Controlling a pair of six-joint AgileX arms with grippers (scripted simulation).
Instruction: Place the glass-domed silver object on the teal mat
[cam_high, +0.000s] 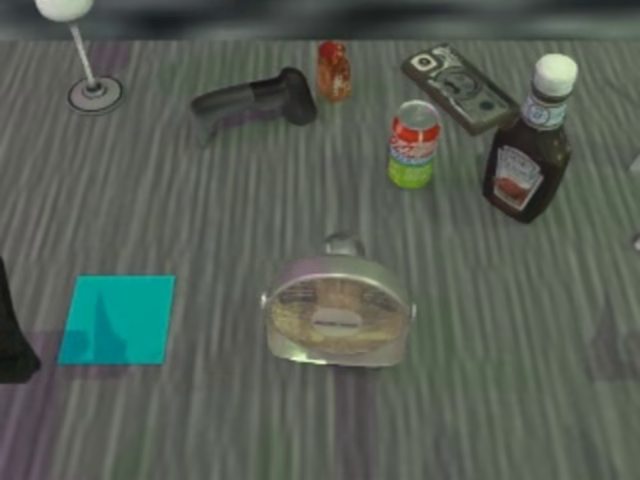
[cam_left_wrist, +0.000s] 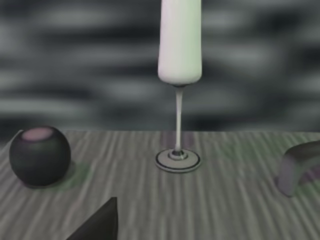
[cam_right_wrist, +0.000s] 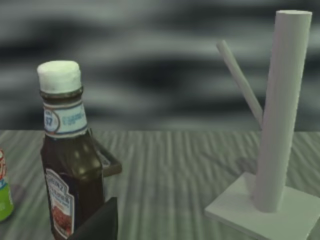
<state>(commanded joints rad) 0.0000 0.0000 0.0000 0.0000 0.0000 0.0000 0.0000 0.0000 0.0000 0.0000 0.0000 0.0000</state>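
Two containers: sauce bottle (cam_high: 527, 140) looks nearly full, soda can (cam_high: 413, 143); both grippers' fingers unreadable.

The desk (cam_high: 200, 440) has a grey streaked top. Along its far edge stand a white-bowled stemmed glass (cam_high: 85, 60), a dark handheld scanner (cam_high: 255, 102), a small orange bottle (cam_high: 333, 70), a flat grey patterned device (cam_high: 460, 88), a soda can (cam_high: 414, 143) and a brown sauce bottle (cam_high: 530, 145). Nearer, the silver domed clock (cam_high: 338, 315) sits at the middle, well apart from the teal mat (cam_high: 118, 319) at the left.
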